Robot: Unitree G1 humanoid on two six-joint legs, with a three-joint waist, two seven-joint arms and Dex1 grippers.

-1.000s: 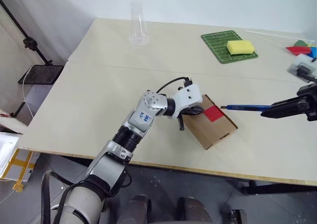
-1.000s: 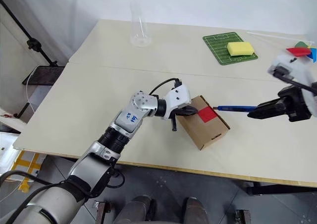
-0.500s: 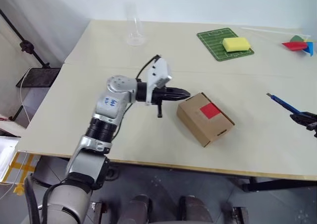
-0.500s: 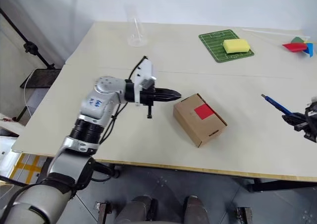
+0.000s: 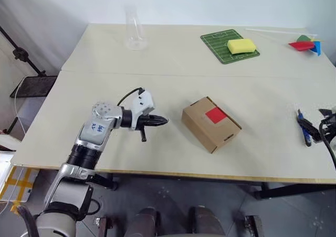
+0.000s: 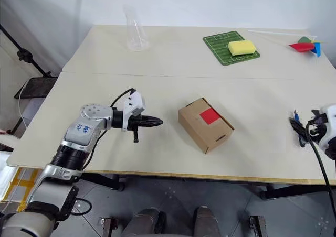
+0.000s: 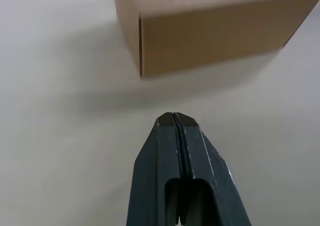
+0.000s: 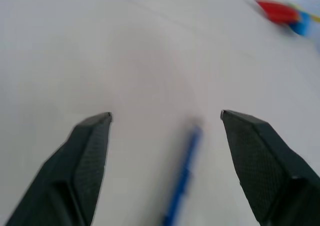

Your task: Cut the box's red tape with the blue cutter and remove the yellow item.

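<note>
The left gripper [image 5: 164,121], jaws together, has pulled back from the box [image 5: 210,123]; the right gripper [image 8: 165,118], jaws apart, has released the blue cutter [image 8: 181,178].

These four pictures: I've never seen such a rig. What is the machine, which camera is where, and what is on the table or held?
It is a humanoid robot with two arms. Two pictures come from its head, looking down; two from its wrists.

The table bears a box with red tape, a green mat carrying a yellow sponge, a clear flask and coloured shapes.

The left gripper is shut, empty, beside the box. The right gripper is open; the blue cutter lies between its fingers, unheld.
</note>
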